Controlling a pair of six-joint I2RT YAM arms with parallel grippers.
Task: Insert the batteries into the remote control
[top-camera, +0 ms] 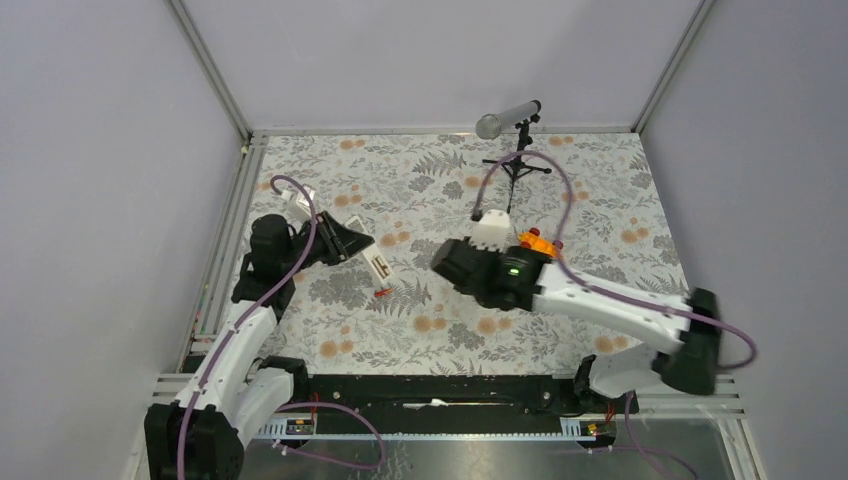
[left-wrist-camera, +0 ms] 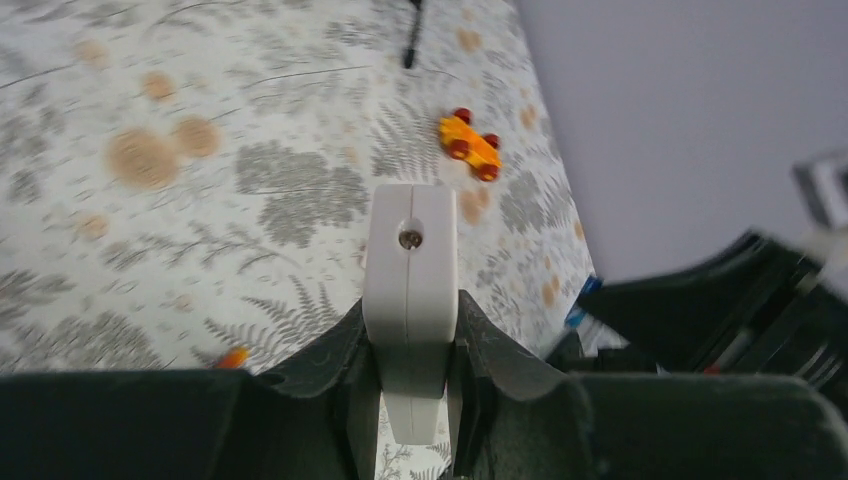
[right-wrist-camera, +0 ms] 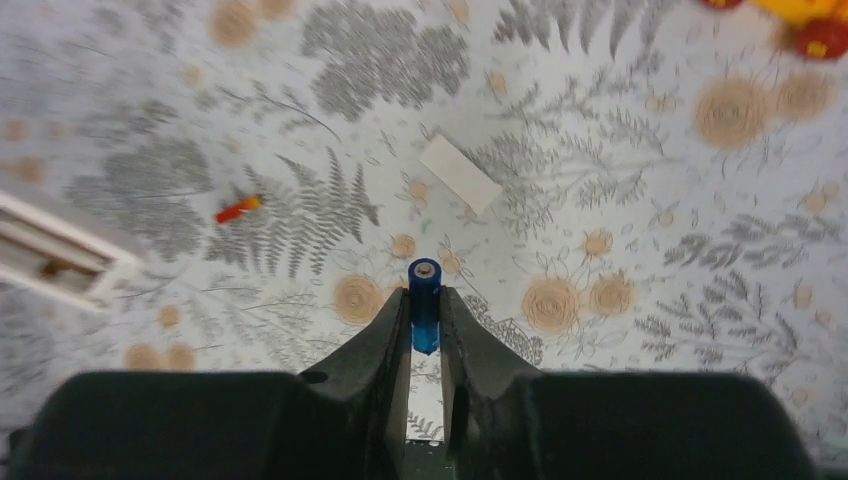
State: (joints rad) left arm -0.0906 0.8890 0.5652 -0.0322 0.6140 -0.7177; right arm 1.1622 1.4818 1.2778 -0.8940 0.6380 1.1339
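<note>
My left gripper (left-wrist-camera: 410, 312) is shut on the white remote control (left-wrist-camera: 410, 260), gripping it by its broad faces. In the top view this gripper (top-camera: 350, 243) is at the left, and the remote control (top-camera: 378, 265) sticks out toward the middle. My right gripper (right-wrist-camera: 424, 296) is shut on the blue battery (right-wrist-camera: 424, 298), which stands out past the fingertips above the cloth. From above, the right gripper (top-camera: 443, 262) hangs a little to the right of the remote. The red battery (right-wrist-camera: 238, 209) lies loose on the cloth (top-camera: 382, 292), just below the remote's end.
A small loose white cover piece (right-wrist-camera: 459, 174) lies on the floral cloth ahead of the right gripper. An orange toy car (top-camera: 535, 243) with red wheels sits beside the right wrist. A toy telescope on a small stand (top-camera: 508, 118) is at the back. Grey walls close in the table.
</note>
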